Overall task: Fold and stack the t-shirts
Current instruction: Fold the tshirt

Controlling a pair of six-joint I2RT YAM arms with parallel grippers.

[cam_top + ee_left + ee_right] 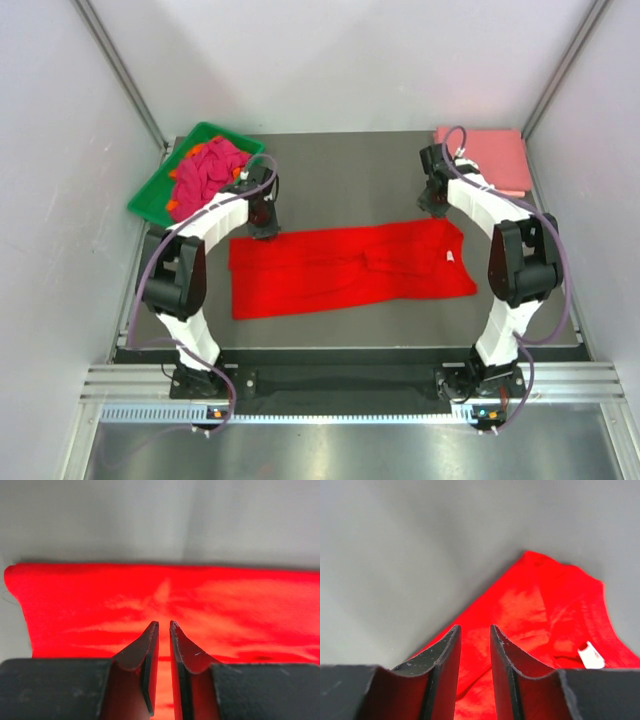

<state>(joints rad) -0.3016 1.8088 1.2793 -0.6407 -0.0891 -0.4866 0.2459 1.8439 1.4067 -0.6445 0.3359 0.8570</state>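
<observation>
Currently shows the red t-shirt point(340, 272) flat on the middle of the tabletop point(350, 175), folded into a long band with its long axis running left to right and its neck and white label point(450, 256) at the right end. Puts that band on the near side of both claws, towards the arm bases.

Shows the left claw point(264, 228) over the far edge near the left end, parted to a narrow slit with nothing pinched, only red cloth below and ahead of the tips. Shows the right claw point(436, 207) near the far right corner by the shoulder, with red cloth below and between the tips, narrowly parted too, a shade wider, holding nothing.

Leaves a folded salmon pink shirt point(487, 158) at the far right corner, near the right arm, and magenta shirts point(208, 168) heaped in the green tray point(150, 197) at the far left.

Probably calls next for an end-over-end fold across the long axis. Turns on each end lying nearest its own arm: hem end to the left, collar end to the right. Needs a reach back and down onto the far edge for either pinch.
</observation>
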